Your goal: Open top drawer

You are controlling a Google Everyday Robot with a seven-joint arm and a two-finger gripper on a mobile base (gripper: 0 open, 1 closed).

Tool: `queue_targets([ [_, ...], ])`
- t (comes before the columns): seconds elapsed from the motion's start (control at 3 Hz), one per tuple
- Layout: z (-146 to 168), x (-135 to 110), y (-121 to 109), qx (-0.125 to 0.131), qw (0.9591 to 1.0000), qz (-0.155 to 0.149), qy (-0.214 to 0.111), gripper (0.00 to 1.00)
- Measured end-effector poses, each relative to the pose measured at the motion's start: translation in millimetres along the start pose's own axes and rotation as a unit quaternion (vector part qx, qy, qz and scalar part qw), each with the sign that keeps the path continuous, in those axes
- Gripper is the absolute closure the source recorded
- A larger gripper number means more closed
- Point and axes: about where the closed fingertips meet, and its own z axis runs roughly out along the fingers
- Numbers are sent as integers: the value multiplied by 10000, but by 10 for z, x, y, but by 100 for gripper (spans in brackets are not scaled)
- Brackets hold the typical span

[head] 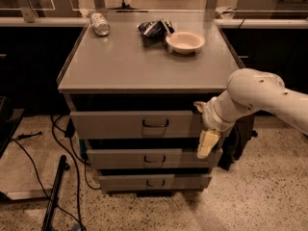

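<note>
The top drawer is the widest grey metal front of three, just under the cabinet top, with a small dark loop handle at its centre. It stands out a little past the two lower drawers. My gripper hangs at the end of the white arm, pointing down in front of the right end of the drawers, to the right of the handle and not touching it. It holds nothing.
On the cabinet top stand a can lying at the back left, a dark crumpled bag and a white bowl. Cables trail on the floor at the left. A dark bag stands at the cabinet's right.
</note>
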Motion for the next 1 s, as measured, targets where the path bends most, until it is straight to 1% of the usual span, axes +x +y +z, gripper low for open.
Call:
queue_targets([
  [0.67,233,161,-136,-72,9998,-10,178,0],
  [1.0,416,243,-238,-246,9991,-51,351,0],
])
